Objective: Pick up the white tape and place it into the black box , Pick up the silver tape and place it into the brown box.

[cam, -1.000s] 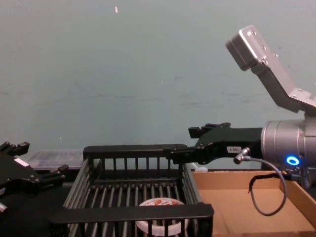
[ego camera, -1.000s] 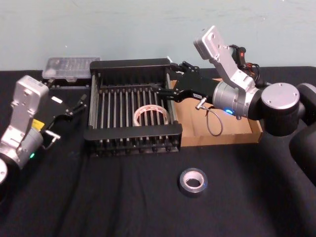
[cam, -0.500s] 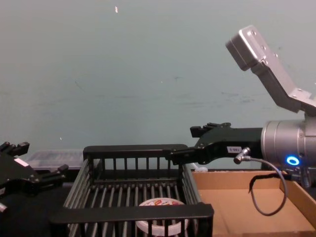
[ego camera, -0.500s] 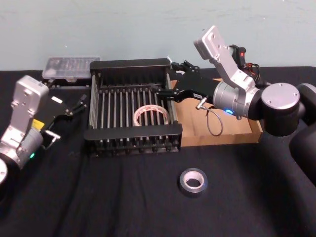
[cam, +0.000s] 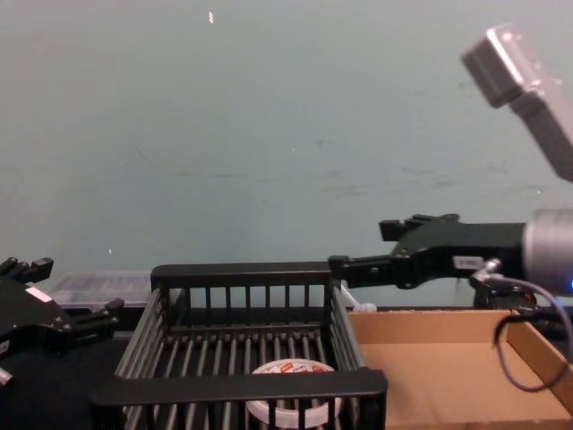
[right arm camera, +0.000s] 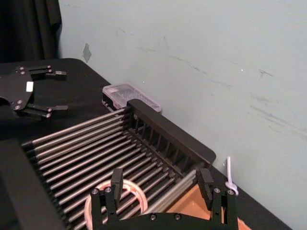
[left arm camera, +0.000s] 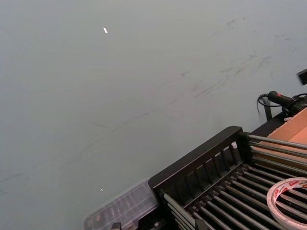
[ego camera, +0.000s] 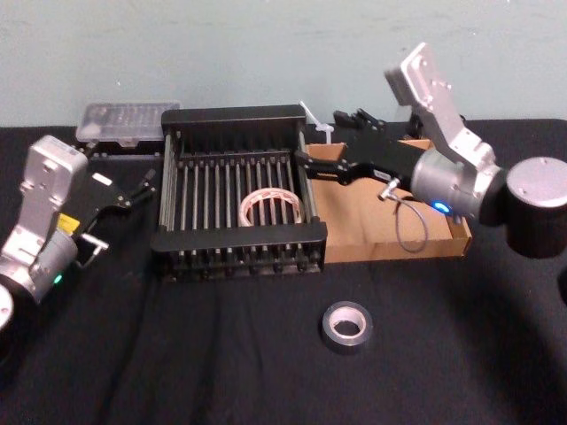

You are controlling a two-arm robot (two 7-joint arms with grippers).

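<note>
White tape [ego camera: 272, 208] lies in black box [ego camera: 239, 237], left of spread right claw [ego camera: 317, 135].

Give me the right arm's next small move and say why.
Probably swing the open, empty right pincer from over the cardboard tray toward the silver tape lying out front: the white tape already sits in the black basket. The left pincer is parked at left.
</note>
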